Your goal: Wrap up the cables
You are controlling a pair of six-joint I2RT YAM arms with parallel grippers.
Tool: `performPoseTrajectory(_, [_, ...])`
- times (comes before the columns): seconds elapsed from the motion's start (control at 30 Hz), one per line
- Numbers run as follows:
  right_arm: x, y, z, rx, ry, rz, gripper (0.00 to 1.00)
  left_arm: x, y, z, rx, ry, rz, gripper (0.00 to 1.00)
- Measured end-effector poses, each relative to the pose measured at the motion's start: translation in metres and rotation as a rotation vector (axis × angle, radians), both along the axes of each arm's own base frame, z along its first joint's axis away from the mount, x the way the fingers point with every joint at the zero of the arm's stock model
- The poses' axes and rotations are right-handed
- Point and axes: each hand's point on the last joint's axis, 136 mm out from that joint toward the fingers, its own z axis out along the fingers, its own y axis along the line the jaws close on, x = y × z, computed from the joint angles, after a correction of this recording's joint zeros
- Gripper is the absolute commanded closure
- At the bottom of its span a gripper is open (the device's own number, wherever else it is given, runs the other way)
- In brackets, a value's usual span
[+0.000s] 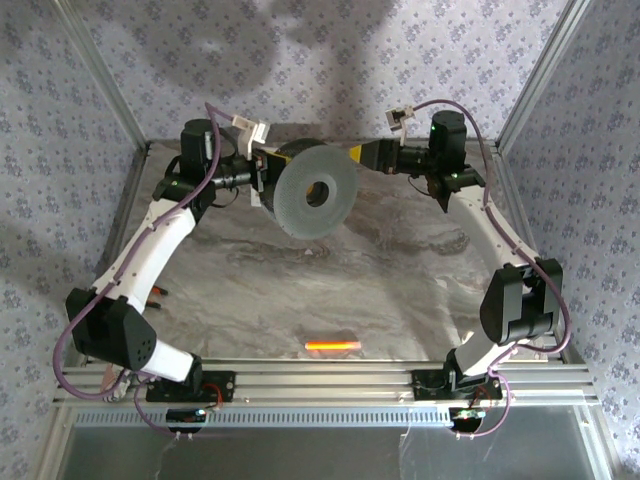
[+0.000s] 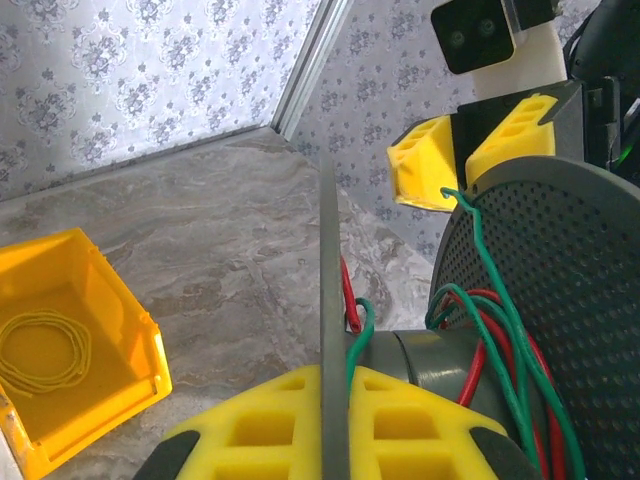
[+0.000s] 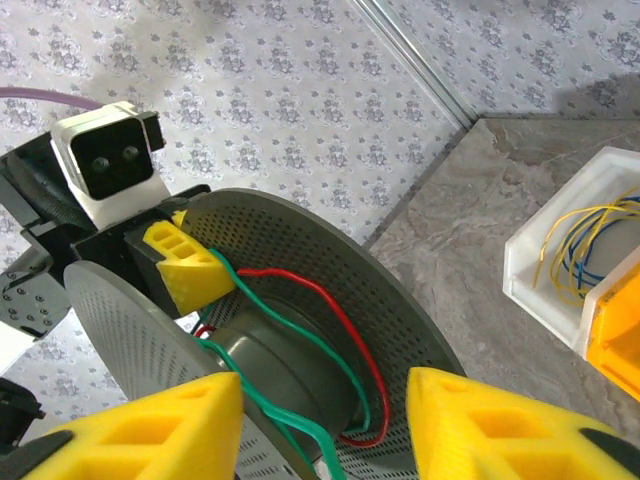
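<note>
Left gripper (image 2: 335,405) clamped, right gripper (image 3: 325,420) parted

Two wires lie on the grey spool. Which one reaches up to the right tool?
The green cable: it climbs to the yellow fingers of the right tool, while the red wire lies low, near the hub of the spool.

The left arm (image 1: 150,240) and right arm (image 1: 497,232) look the same: white links with chunky black joints, on black bases (image 1: 178,386). Thin purple cords (image 1: 66,345) loop loosely along both. The fingers (image 3: 150,430) are bright yellow blocks with rectangular hollows moulded in. The wrist camera (image 3: 108,160) is a little white box with a dark face and two round lenses.
</note>
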Motion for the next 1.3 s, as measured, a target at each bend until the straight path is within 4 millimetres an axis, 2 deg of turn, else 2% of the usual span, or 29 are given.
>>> performPoseTrajectory(0.03, [-0.001, 0.001, 0.0, 0.001, 0.001, 0.003, 0.59, 0.0, 0.0, 0.0, 0.0, 0.0, -0.001, 1.0])
performPoseTrajectory(0.1, [-0.001, 0.002, 0.002, 0.004, -0.005, 0.009, 0.67, -0.001, 0.0, 0.0, -0.001, 0.001, -0.004, 1.0])
performPoseTrajectory(0.33, [-0.004, 0.003, 0.003, 0.008, -0.008, 0.021, 0.69, -0.001, 0.0, 0.0, 0.0, 0.003, -0.004, 1.0])
performPoseTrajectory(0.47, [-0.005, 0.004, 0.003, 0.01, -0.007, 0.027, 0.75, -0.001, 0.0, 0.0, 0.0, 0.004, -0.004, 1.0])
performPoseTrajectory(0.5, [-0.005, 0.004, 0.003, 0.01, -0.008, 0.028, 0.79, -0.001, 0.0, 0.001, 0.0, 0.003, -0.004, 1.0])
performPoseTrajectory(0.87, [-0.007, 0.005, 0.001, 0.016, -0.005, 0.043, 1.0, 0.0, 0.004, 0.003, -0.005, 0.003, -0.001, 1.0])
performPoseTrajectory(1.17, [-0.007, 0.004, -0.001, 0.016, -0.002, 0.044, 1.0, -0.001, 0.003, 0.003, -0.007, 0.007, -0.008, 1.0])
performPoseTrajectory(1.3, [-0.005, 0.0, -0.008, 0.012, 0.012, 0.032, 1.0, -0.004, 0.002, 0.004, -0.014, 0.01, -0.026, 1.0])
